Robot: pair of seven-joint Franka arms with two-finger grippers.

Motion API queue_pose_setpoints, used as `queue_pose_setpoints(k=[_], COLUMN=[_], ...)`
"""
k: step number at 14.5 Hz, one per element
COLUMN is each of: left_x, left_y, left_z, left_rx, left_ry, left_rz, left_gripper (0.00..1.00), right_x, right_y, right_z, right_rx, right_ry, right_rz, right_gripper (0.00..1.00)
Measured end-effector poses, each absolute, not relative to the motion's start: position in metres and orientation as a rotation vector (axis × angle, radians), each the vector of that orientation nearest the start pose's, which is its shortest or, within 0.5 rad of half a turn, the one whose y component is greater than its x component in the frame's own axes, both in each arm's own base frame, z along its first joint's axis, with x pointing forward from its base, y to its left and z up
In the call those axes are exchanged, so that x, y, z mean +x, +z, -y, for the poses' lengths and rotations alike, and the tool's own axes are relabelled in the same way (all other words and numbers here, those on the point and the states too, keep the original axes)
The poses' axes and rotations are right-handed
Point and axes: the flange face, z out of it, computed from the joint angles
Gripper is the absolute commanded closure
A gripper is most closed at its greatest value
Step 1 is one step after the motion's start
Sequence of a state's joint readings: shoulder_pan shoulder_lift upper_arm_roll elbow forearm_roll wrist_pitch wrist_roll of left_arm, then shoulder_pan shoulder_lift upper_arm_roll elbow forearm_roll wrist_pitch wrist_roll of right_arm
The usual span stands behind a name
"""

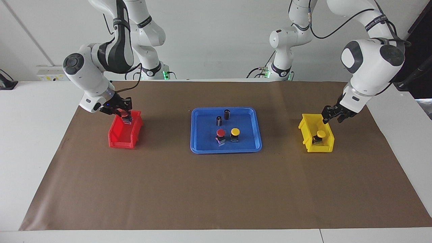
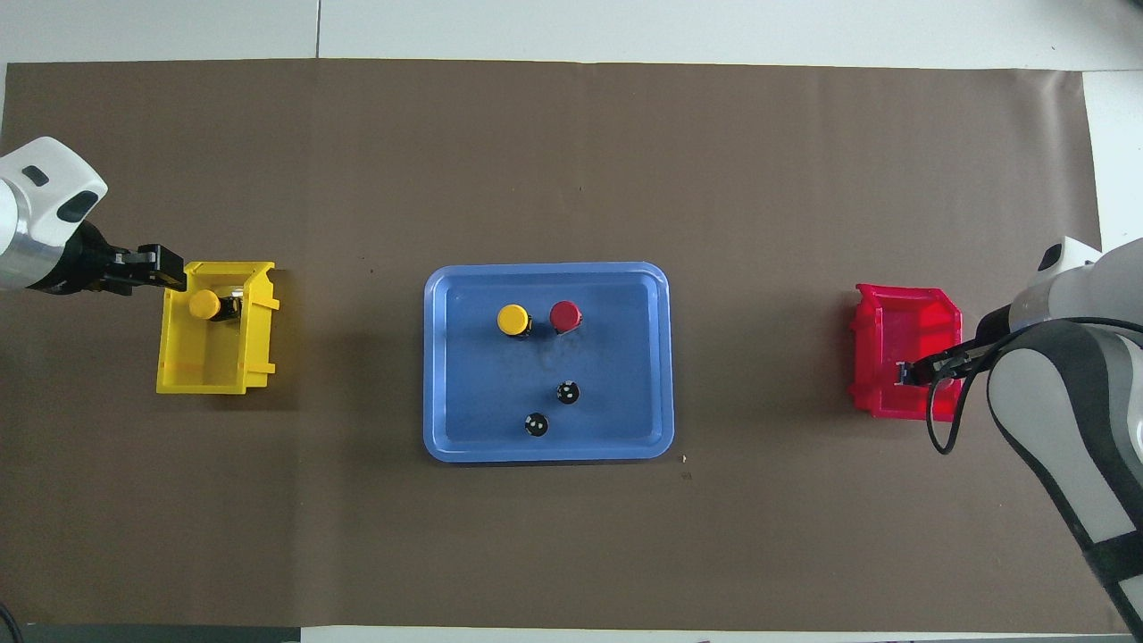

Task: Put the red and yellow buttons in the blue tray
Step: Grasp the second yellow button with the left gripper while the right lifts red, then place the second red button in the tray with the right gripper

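Gripping a round red-capped button (image 1: pixel 127 115) over the red plastic bin (image 1: pixel 124 135), right tool (image 1: pixel 125 114); left tool (image 1: pixel 333 116) over the yellow plastic bin (image 1: pixel 308 133), fingers' gap unclear.

Glossy, smooth plastic on the blue tray (image 1: pixel 255 130), red bin (image 1: pixel 116 139) and yellow bin (image 1: pixel 305 132). Matt brown paper sheet (image 1: pixel 216 189) over the smooth white table (image 1: pixel 30 135). Shiny white arm shells, matt black grippers.

Light: bright, even, from above
Shadows: soft, short, beside the bins and tray
Focus: sharp throughout
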State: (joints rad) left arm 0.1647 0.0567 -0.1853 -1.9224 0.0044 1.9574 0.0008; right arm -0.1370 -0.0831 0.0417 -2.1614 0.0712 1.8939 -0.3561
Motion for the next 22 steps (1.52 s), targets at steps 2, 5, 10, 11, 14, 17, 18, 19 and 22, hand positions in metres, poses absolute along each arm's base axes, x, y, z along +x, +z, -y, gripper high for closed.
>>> queue_pose_setpoints(k=[2,5,10,11,14,17,18,19,22], left_x=[0.574,0.570,0.567,0.567,0.564,0.558,0.558,0.559,0.561], left_y=[0.434,0.399,0.387,0.387,0.381,0.372,0.371,0.371,0.369], left_z=[0.008,0.005,0.003,0.003,0.006,0.007,0.007,0.007,0.007], left_rx=[-3.136,-3.138,-3.140,-3.140,-3.140,-3.141,-3.141,-3.141,-3.142], left_ry=[-0.003,-0.044,-0.026,-0.026,-0.007,0.024,0.025,0.019,0.001], left_rz=[-0.046,-0.040,-0.035,-0.035,-0.044,-0.047,-0.047,-0.047,-0.047], left_gripper=[0.36,0.35,0.33,0.33,0.33,0.33,0.34,0.35,0.39], right_x=[0.510,0.543,0.545,0.547,0.548,0.550,0.551,0.551,0.547], right_y=[0.449,0.497,0.476,0.463,0.429,0.402,0.395,0.389,0.371], right_z=[0.030,-0.067,-0.240,-0.257,-0.291,-0.306,-0.308,-0.310,-0.315], right_rx=[-3.015,-3.061,-3.059,-3.054,-3.048,-3.047,-3.049,-3.049,-3.048], right_ry=[0.257,0.205,0.083,0.068,0.062,0.062,0.067,0.067,0.058], right_rz=[0.323,0.209,0.042,0.010,-0.043,-0.054,-0.053,-0.051,-0.039], right_gripper=[0.76,0.76,0.77,0.77,0.76,0.74,0.74,0.74,0.72])
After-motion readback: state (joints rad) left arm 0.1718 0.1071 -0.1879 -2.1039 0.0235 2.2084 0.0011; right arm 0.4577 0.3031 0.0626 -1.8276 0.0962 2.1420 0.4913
